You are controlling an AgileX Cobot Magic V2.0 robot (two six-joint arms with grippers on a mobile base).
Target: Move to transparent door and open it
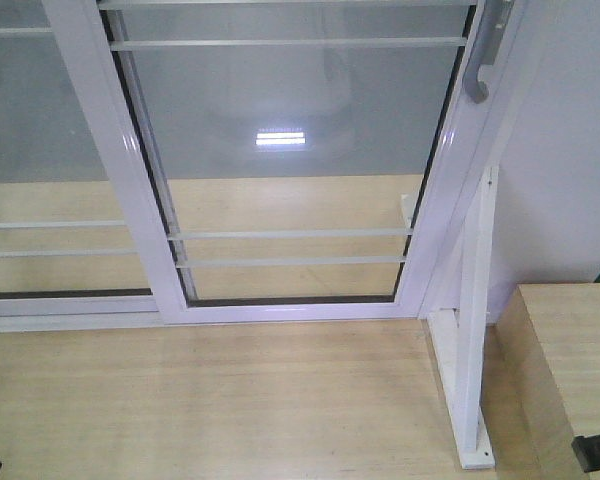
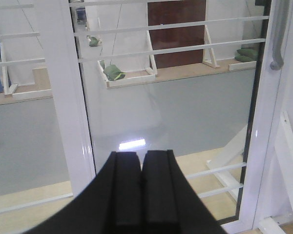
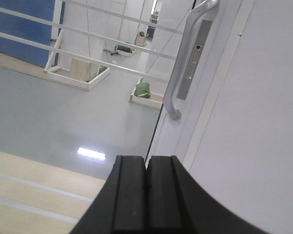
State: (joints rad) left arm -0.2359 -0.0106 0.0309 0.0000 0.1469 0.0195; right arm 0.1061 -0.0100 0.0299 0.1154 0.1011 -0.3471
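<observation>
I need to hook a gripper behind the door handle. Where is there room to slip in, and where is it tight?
Free: the slot between the handle and the lock plate behind it, and the bare floor before the door. Crowded: right of the door, where the slanted brace and wooden block stand close together.

Clear air fronts the pull handle (image 3: 179, 63); a slanted post (image 1: 473, 330) stands below-right.

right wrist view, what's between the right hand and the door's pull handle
Nothing: in the right wrist view the stretch from the right hand to the pull handle is bare.
</observation>
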